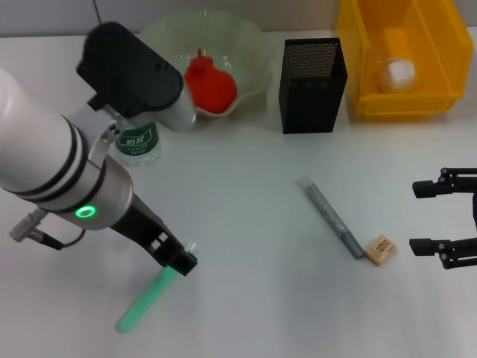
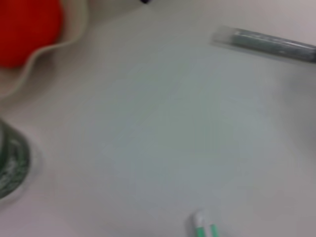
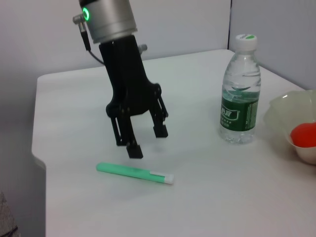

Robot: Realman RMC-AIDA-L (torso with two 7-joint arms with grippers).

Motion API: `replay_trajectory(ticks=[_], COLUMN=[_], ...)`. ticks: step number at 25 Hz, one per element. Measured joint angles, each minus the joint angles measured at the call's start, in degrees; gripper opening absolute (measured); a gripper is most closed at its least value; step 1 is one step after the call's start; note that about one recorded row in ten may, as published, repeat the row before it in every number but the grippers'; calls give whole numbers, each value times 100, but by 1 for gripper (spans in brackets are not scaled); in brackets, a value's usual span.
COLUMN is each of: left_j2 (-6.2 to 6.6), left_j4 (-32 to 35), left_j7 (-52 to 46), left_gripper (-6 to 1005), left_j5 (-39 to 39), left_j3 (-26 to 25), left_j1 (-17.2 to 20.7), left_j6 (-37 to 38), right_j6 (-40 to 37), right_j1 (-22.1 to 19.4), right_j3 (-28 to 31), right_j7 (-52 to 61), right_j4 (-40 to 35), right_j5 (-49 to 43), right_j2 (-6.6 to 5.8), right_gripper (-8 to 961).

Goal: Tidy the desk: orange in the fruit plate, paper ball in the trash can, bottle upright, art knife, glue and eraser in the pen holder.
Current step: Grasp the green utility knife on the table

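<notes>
hovering low over the white desk (image 1: 246, 298), the left gripper (image 3: 144, 139) is hanging with its fingers spread apart, holding nothing, just above the green glue stick (image 1: 145, 301). seen from the robot's head, the stick is lying flat at about 7 o'clock on the desk, its white-capped end tucked under the black fingertips (image 3: 135, 150); from the far side you can see a gap between the fingertips and the stick, so nothing is touching it.

the water bottle (image 3: 240, 91) is standing upright with its cap on, at roughly 10 o'clock, just beside the pale fruit plate (image 1: 253, 52). the orange (image 1: 211, 84) is sitting inside that plate at 11 o'clock. the black mesh pen holder (image 1: 313, 74) is standing at 12 o'clock, next to the plate, and the yellow bin (image 1: 358, 67) is sitting at 1 o'clock with the white paper ball (image 1: 398, 74) lying in it.

the grey art knife (image 1: 332, 218) is lying slantwise near the middle of the desk, toward 4 o'clock, and the small tan eraser (image 1: 379, 249) is resting right at its lower end, touching or nearly so.

the right gripper (image 1: 432, 216) is waiting at 3 o'clock by the desk edge, fingers wide apart and empty, near the eraser but clear of it.
</notes>
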Motion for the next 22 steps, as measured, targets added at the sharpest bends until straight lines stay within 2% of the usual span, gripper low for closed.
replay_trajectory(ticks=[12,22], left_j2=[-5,-6], left_j4=[-982,-1234], left_j7=[1,3], left_gripper=[770,767], left_j5=[6,43], left_j3=[477,522], left_j1=[-257,-369], left_j6=[-605,-704], right_j6=[41,37], right_j1=[-5,-3], right_j3=[4,3], right_j7=[10,83], right_j4=[-12,-8], right_j5=[0,-18], right_j2=[3,3], right_gripper=[730,728])
